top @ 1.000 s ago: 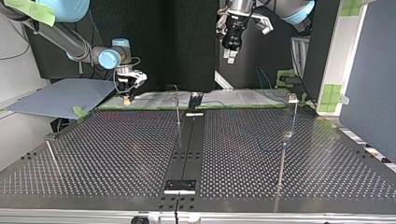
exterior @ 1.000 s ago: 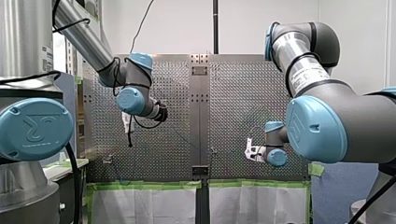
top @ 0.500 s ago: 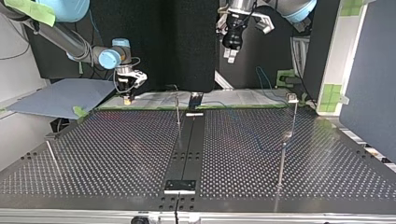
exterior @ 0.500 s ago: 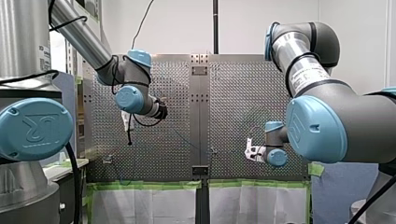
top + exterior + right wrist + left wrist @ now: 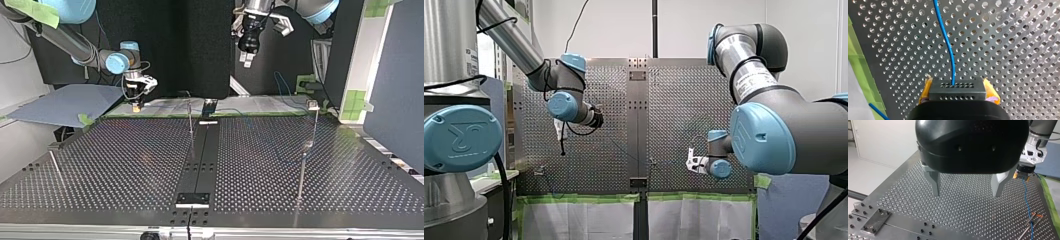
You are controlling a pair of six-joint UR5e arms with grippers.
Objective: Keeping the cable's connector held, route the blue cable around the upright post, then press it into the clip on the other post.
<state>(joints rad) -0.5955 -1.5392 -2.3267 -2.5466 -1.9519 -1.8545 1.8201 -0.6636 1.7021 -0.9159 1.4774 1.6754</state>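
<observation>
Blue cable (image 5: 948,47) leaves the black perforated connector block (image 5: 957,90) that my right gripper (image 5: 957,87) clamps between its two yellow pads (image 5: 926,87). From the block it runs ahead at 12 o'clock, bending toward 11, over the perforated metal table (image 5: 1010,50). At that gripper's 9 o'clock a green tape strip (image 5: 855,57) marks the table's edge, so room is tight there; from 12 round to 3 o'clock lies open plate.

My left gripper (image 5: 966,188), black with two metal fingers (image 5: 934,182), hangs above the table spread wide and grips nothing, with bare plate beneath it. From its wrist view, my right gripper sits at 2 o'clock. The cable trails from it toward 5 o'clock, past a slim metal rod (image 5: 1031,221); whether they touch I cannot tell.

In the top view my right gripper is at 10 o'clock by the far edge. My left gripper is high at 12 o'clock, well apart from it.

Counted:
- one cable
- one connector
- two grippers
- two upright posts: a thin upright post (image 5: 190,117) near the centre strip, and a taller upright post (image 5: 311,127) at 2 o'clock carrying one small metal clip (image 5: 313,104)

The near half of the table, from 4 to 8 o'clock, is open.
</observation>
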